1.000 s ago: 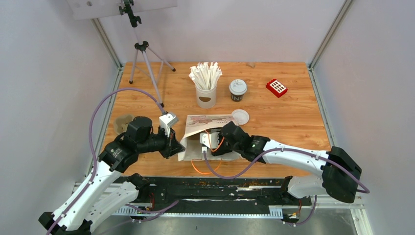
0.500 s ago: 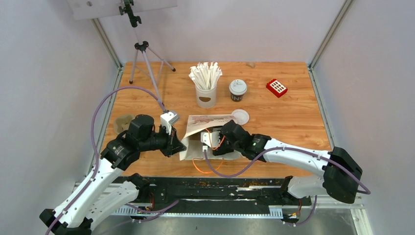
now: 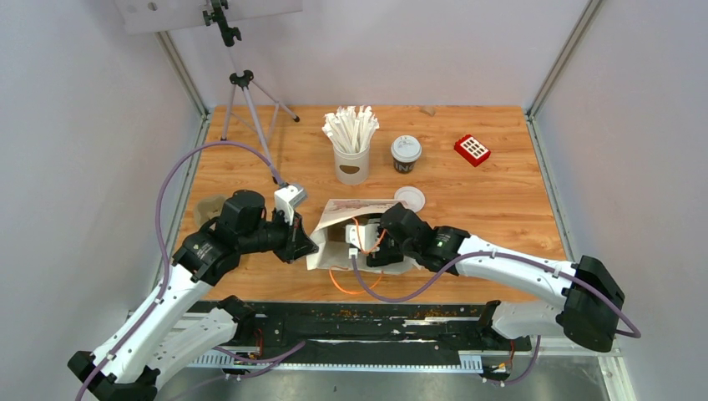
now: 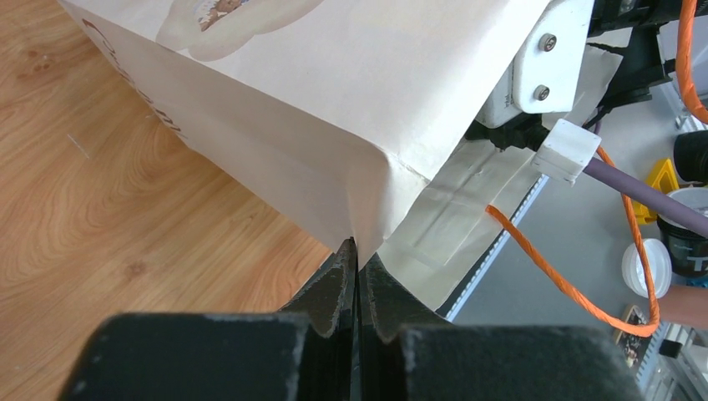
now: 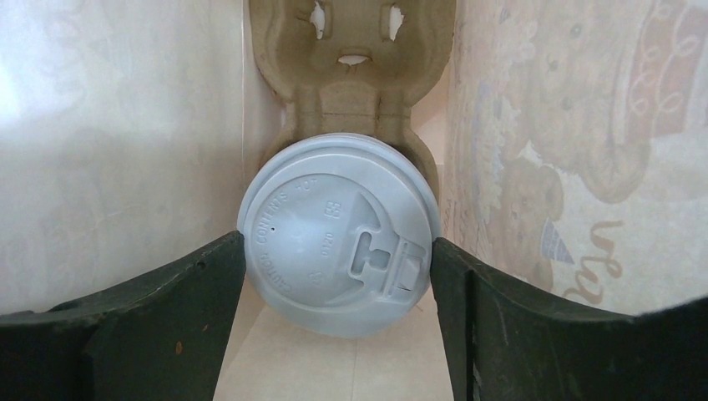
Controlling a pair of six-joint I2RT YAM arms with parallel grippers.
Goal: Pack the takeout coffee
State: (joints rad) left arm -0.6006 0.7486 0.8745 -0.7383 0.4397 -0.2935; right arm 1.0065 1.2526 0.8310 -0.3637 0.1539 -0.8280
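- Right gripper [image 5: 337, 280] is inside the bag [image 4: 334, 109], clamped on cup 1 [image 5: 334, 225], with the lid facing the wrist.
- Carrier [image 5: 355, 83] is dead ahead, deeper in the bag, and the cup overlaps its near pocket.
- Left gripper [image 4: 357, 271] is pinched on the bag corner.
- Cup 2 [image 3: 406, 154] is on the far table, nearer the right arm.

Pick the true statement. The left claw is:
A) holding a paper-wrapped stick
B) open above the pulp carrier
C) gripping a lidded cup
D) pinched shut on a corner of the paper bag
D: in the left wrist view, the left claw has its tips closed on the paper bag at its corner fold.
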